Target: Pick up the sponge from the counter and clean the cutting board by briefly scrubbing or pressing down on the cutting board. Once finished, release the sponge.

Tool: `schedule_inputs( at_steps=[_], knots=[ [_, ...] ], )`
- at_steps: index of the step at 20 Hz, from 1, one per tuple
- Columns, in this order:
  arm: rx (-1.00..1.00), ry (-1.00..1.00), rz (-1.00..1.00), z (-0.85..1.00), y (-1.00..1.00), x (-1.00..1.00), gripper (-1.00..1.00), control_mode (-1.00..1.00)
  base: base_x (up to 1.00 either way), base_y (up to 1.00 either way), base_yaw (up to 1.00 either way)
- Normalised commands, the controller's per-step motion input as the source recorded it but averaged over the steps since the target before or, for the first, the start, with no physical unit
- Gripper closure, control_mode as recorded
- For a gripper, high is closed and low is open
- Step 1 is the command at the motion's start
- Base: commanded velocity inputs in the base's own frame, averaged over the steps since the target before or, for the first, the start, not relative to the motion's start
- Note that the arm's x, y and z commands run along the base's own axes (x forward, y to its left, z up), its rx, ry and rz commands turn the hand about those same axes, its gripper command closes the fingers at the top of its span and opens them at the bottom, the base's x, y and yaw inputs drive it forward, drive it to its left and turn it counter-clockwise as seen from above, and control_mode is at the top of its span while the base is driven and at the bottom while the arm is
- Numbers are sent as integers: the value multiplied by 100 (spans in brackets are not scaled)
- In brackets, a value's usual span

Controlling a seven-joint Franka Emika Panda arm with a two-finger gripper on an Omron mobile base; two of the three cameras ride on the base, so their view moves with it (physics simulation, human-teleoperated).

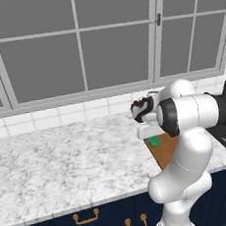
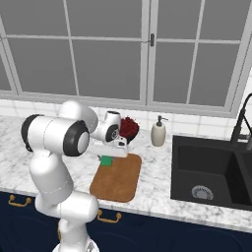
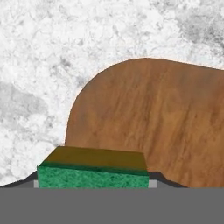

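Gripper (image 3: 92, 183), mine, two-finger: closed on the sponge (image 3: 92, 171), which sits between the finger tips at the bottom of the hand view, green face toward the camera and the yellowish-tan layer showing along its upper side.

Sponge, position: held over the far-left part of the cutting board (image 3: 166, 122); in the left base view it appears as a small green patch (image 1: 154, 141) just below my wrist, and in the right base view as a green block (image 2: 106, 160) under the hand, at the board's far-left corner. Whether it presses on the wood or hangs just clear of it, I cannot tell.

Cutting board: brown wood, rounded corners, lying flat on the counter (image 1: 65, 154); seen in the right base view (image 2: 118, 179) near the counter's front edge, left of the sink (image 2: 211, 172).

Counter: white-and-grey marbled stone, over dark navy cabinets with gold handles (image 1: 86, 216).

Other items, right base view: soap dispenser (image 2: 158, 132), cream, standing by the wall between the board and the sink; dark red object (image 2: 129, 127) behind my hand, partly hidden, kind unclear; black faucet (image 2: 242, 120) at the far right.

Backdrop: large grey-paned window (image 2: 123, 49) above a white tiled strip.
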Motion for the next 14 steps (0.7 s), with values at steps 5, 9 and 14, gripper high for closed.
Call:
schedule_inputs(
  at_steps=[5,9,14],
  knots=[
    [0,-2,0,-10,-38,0,100,-100,0,0,0],
    [0,0,0,-5,-44,0,100,-100,0,0,0],
    [0,0,0,-7,-51,0,100,-100,0,0,0]
  ],
)
